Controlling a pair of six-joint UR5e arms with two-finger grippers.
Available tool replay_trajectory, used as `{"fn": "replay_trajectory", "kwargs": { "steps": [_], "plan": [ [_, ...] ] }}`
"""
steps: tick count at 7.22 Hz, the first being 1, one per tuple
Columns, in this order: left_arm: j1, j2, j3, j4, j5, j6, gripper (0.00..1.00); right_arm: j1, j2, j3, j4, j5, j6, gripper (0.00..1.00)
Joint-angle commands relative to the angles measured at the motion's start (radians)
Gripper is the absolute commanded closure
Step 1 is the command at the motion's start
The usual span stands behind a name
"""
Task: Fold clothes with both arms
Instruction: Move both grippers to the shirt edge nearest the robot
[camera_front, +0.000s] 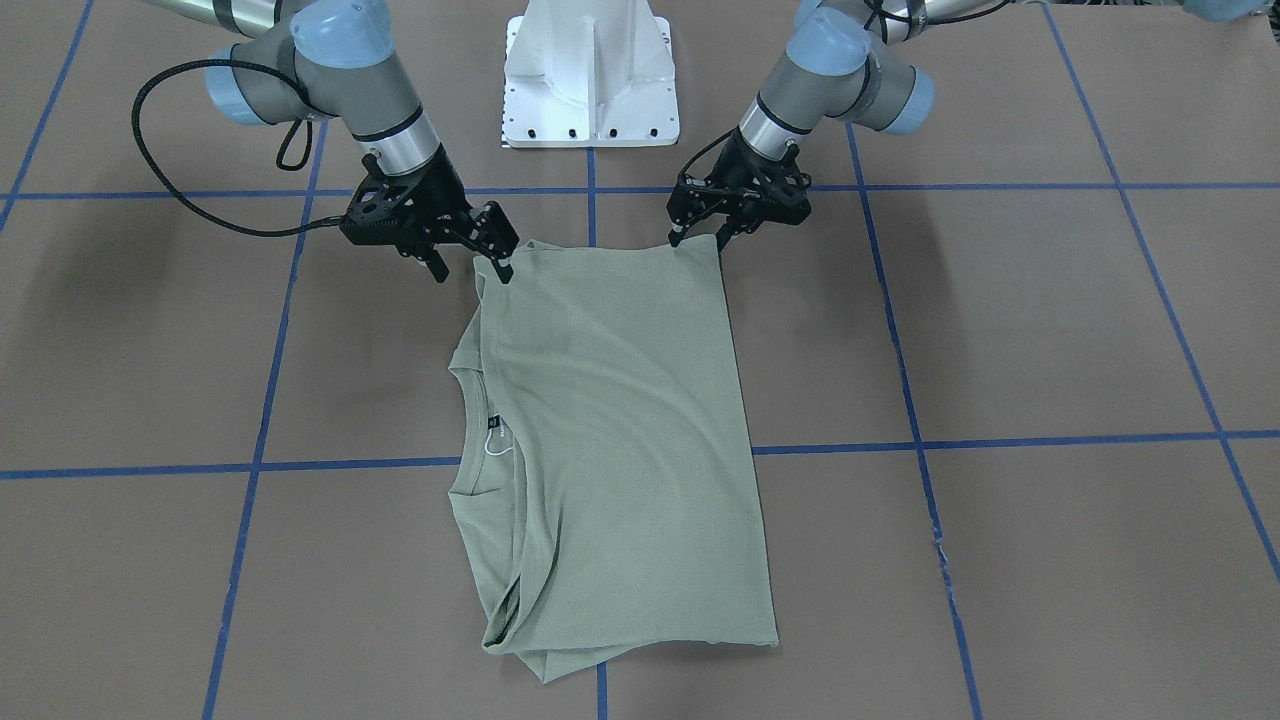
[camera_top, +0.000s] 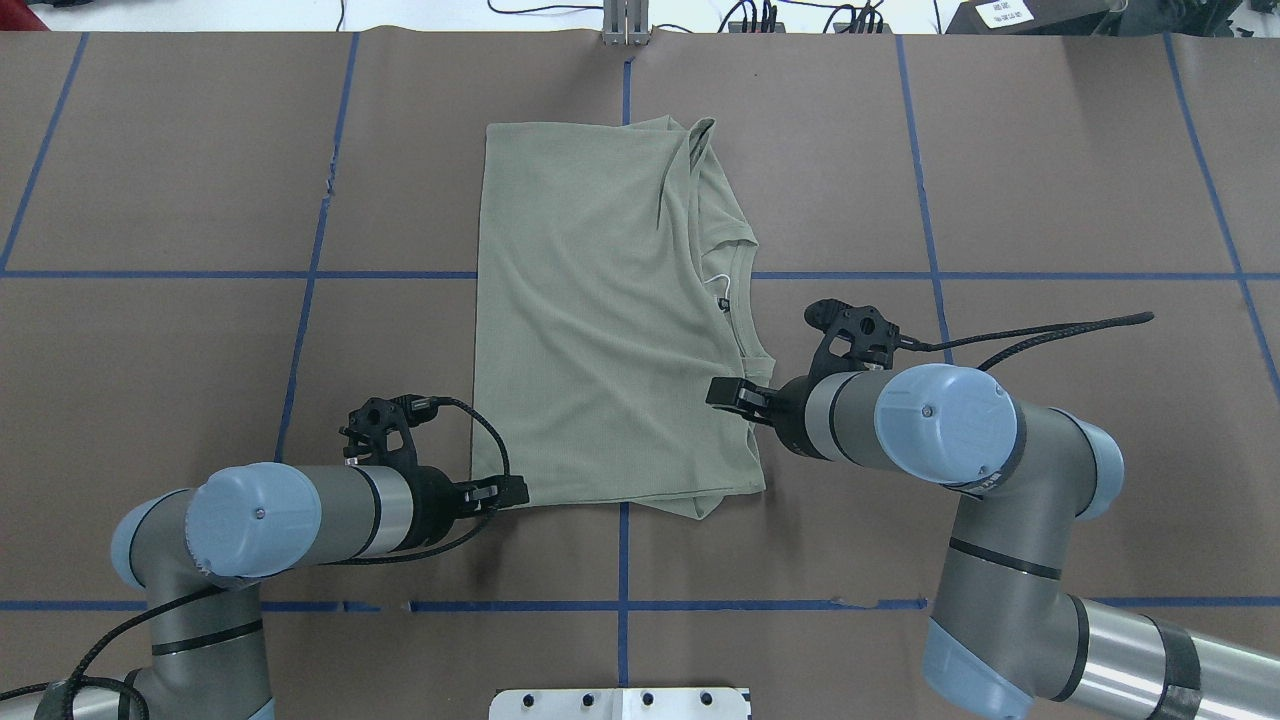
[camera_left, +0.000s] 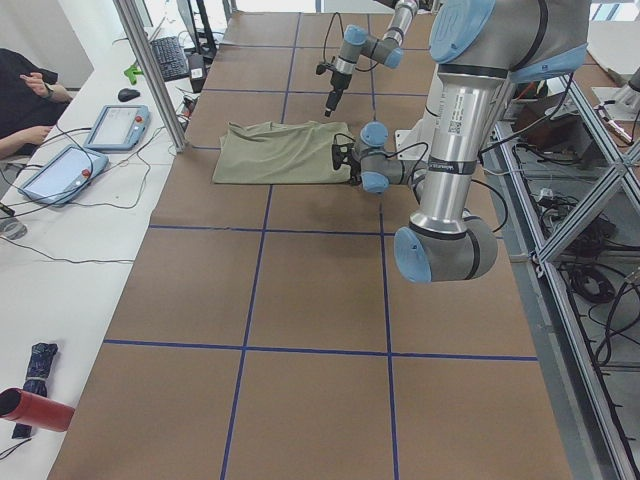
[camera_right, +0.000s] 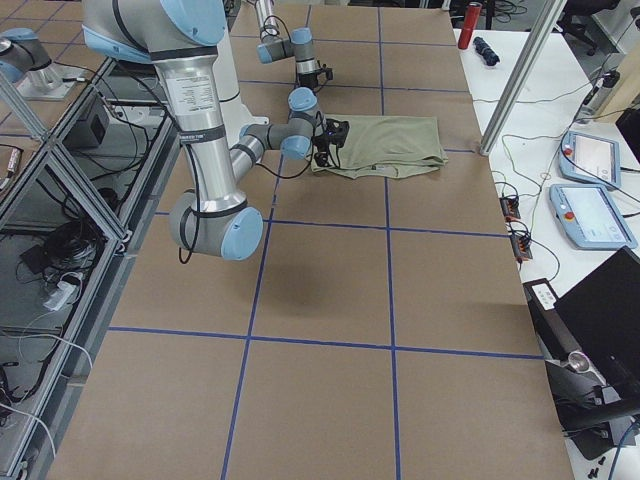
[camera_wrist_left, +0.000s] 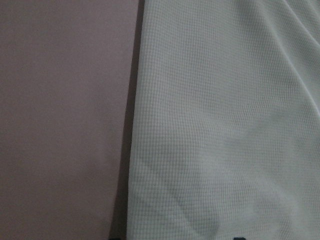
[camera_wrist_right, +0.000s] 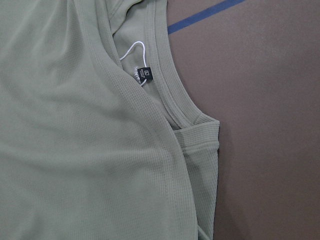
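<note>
The pale sage-green shirt (camera_front: 620, 420) lies folded flat on the brown table, also in the overhead view (camera_top: 590, 320). Its ribbed neckline and dark neck tag (camera_wrist_right: 144, 73) with a white loop face the robot's right. My left gripper (camera_front: 700, 240) is low at the shirt's near corner on my left, its fingers apart; it also shows from overhead (camera_top: 505, 491). My right gripper (camera_front: 470, 268) is open at the near shoulder corner, one fingertip (camera_front: 503, 272) at the cloth edge. The left wrist view shows the shirt's edge (camera_wrist_left: 225, 125) on the table.
The white pedestal (camera_front: 590, 80) stands between the arms at the robot's side. Blue tape lines (camera_front: 350, 465) cross the table. A metal post (camera_left: 150, 70), tablets (camera_left: 110, 125) and a seated person (camera_left: 25, 90) are on the operators' side.
</note>
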Motion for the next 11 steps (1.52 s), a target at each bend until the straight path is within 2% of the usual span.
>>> {"fn": "replay_trajectory", "kwargs": {
  "steps": [1,2,3,4,5,7,11],
  "plan": [
    [0.002,0.0,-0.002,0.0,0.0,0.0,0.86,-0.012,-0.001,-0.007,-0.002,-0.015,0.002,0.0],
    [0.006,0.0,-0.003,0.0,0.0,0.0,1.0,-0.046,-0.001,-0.01,-0.011,-0.078,0.035,0.0],
    [0.006,0.001,-0.011,0.0,-0.002,0.002,1.0,-0.057,0.015,-0.011,-0.04,-0.083,0.142,0.01],
    [0.006,0.001,-0.014,0.0,-0.005,0.002,1.0,-0.063,0.08,-0.007,-0.204,-0.074,0.225,0.01],
    [0.006,0.0,-0.014,0.0,-0.005,0.002,1.0,-0.065,0.123,-0.007,-0.294,-0.072,0.297,0.02],
    [0.006,0.0,-0.016,0.0,-0.008,0.002,1.0,-0.101,0.125,-0.02,-0.291,-0.077,0.371,0.02],
    [0.005,0.0,-0.025,0.0,-0.01,0.002,1.0,-0.123,0.127,-0.063,-0.284,-0.088,0.387,0.02]
  ]
}}
